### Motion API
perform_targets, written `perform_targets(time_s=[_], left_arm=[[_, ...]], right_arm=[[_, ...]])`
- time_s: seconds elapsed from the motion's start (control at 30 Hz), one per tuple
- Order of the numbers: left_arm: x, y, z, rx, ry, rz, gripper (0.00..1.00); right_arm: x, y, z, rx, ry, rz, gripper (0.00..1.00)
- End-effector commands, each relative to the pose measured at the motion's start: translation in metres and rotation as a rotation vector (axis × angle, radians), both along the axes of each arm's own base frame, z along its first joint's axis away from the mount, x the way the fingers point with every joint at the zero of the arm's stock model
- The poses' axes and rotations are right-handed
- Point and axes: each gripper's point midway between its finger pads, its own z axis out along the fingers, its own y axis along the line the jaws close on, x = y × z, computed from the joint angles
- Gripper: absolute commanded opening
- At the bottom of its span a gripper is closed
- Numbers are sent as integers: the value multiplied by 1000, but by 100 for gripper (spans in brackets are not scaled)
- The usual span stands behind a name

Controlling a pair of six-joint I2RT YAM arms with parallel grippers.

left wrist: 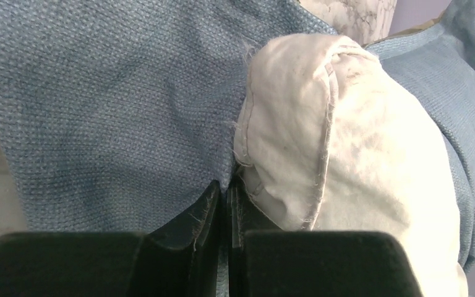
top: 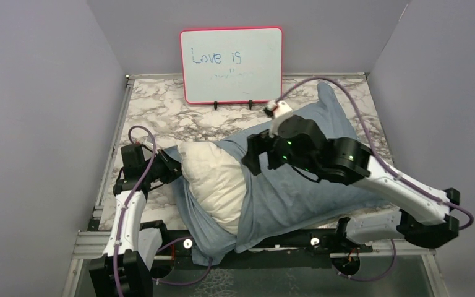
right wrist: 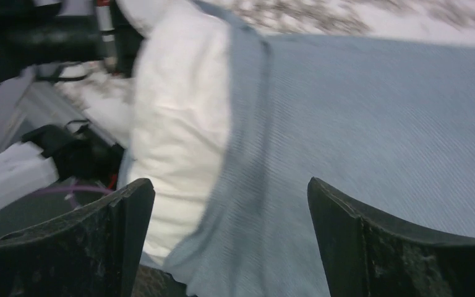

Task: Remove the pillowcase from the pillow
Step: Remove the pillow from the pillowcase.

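The white pillow point(top: 213, 179) lies across the marble table, its left half bare. The blue-grey pillowcase point(top: 309, 185) covers its right half and runs under its near side. My left gripper point(top: 174, 166) is at the pillow's left end. In the left wrist view its jaws point(left wrist: 226, 185) stand almost together, pinching blue pillowcase cloth point(left wrist: 111, 105) beside a pillow corner point(left wrist: 346, 142). My right gripper point(top: 253, 161) hovers over the pillowcase's open edge. In the blurred right wrist view it point(right wrist: 229, 185) is wide open, with nothing between its fingers, above the hem point(right wrist: 247, 124) and the pillow point(right wrist: 179, 105).
A red-framed whiteboard point(top: 231, 65) stands at the back of the marble table point(top: 154, 111). Grey walls close in the left, right and back. The black frame rail point(top: 284, 238) runs along the near edge under the pillowcase's hanging corner.
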Motion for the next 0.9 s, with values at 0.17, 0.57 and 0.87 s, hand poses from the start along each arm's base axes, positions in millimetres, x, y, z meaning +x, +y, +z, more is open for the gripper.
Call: perform_targets(time_s=[0.17,0.57,0.87], left_arm=[[-3,-1,2,-22,-4,17,13],[-5,-6,4,-40,-4,-21,14],[-10,-12,10,-60,-16,-21,17]], right_arm=[[-29,-206,-88,-36,259,-825,96],[-30,-188,-136,159,339,-834,77],[52,-153,-121,60,176,-757,77]])
